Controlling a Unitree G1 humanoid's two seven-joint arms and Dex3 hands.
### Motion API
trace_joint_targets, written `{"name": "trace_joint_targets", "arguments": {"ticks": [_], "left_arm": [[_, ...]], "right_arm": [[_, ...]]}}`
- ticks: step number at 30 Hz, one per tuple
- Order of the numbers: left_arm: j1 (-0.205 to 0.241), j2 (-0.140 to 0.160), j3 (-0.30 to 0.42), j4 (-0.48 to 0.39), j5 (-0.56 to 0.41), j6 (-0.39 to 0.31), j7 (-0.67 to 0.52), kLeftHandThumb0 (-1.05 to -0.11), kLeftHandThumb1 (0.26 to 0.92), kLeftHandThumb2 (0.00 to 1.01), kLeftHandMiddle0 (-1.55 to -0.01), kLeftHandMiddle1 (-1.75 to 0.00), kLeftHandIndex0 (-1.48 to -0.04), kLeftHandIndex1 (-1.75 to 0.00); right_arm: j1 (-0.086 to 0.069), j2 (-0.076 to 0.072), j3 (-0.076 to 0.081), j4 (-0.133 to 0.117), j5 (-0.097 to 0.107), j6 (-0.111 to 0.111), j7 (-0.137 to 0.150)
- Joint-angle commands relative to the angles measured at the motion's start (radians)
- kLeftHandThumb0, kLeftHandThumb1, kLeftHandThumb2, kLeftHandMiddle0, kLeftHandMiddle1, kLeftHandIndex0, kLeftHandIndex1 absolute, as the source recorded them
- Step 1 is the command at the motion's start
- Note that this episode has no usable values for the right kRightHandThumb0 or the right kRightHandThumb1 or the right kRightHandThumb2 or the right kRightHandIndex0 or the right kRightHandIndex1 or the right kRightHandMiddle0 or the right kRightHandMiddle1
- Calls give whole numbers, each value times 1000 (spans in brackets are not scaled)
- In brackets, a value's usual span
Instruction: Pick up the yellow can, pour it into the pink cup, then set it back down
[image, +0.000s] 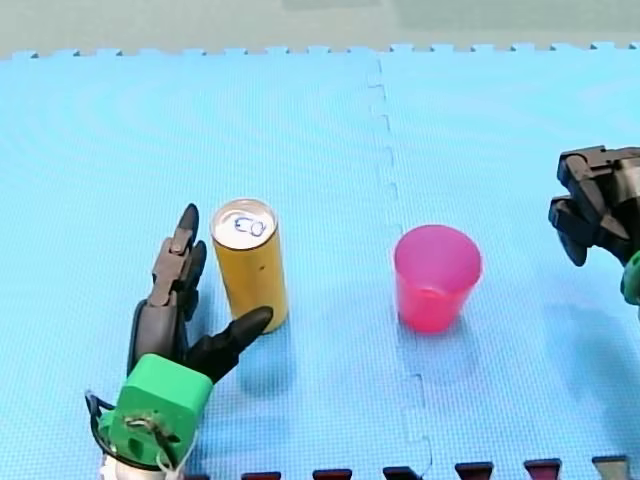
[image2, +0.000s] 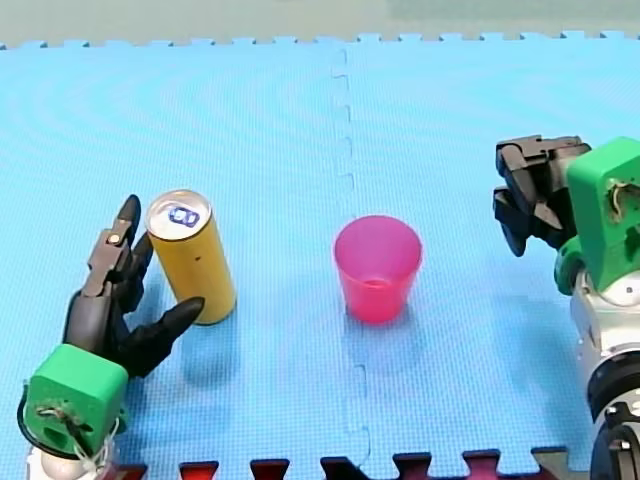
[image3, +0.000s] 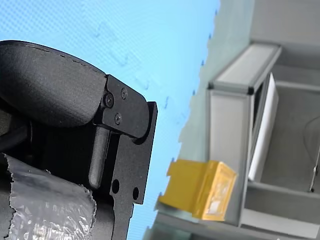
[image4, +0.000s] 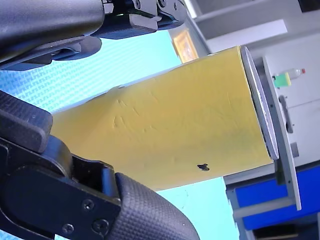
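Observation:
A yellow can (image: 255, 265) stands upright on the blue foam mat (image: 300, 140), left of centre. My left hand (image: 207, 300) brackets it without clasping it: the fingers (image: 180, 255) rise beside its left side and the thumb (image: 235, 335) reaches to its base at the front. The second wrist view shows the can (image4: 165, 130) close up between dark fingers (image4: 45, 20). A pink cup (image: 437, 277) stands upright to the can's right, apart from it. My right hand (image2: 530, 190) hovers at the far right, open and holding nothing.
A jigsaw seam (image: 385, 150) runs through the mat between can and cup. The mat's far edge (image: 320, 50) lies beyond them. Dark and red blocks (image2: 300, 468) line the near edge. In the first wrist view, a yellow box (image3: 200, 190) and grey shelving (image3: 235, 100) stand off the mat.

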Motion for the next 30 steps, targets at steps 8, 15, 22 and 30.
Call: {"name": "trace_joint_targets", "arguments": {"ticks": [8, 15, 22, 30], "left_arm": [[-1, 5, -8, 4, 19, -12, 22, -1031, 880, 2, -235, 0, -128, -1], [-1, 2, -9, 5, 21, -16, 27, -1047, 896, 5, -235, 0, -129, -1], [-4, 4, -11, 9, 23, -15, 30, -1048, 903, 5, -238, -1, -129, -1], [-6, 6, -14, 13, 26, -19, 35, -1048, 908, 6, -242, -3, -133, -2]], "right_arm": [[-6, -21, -4, 0, 2, 2, 13], [-2, -33, 39, 0, -57, -9, -56], [3, -31, 62, 0, -93, -7, -148], [5, -22, 32, -2, -50, -52, -122]]}}
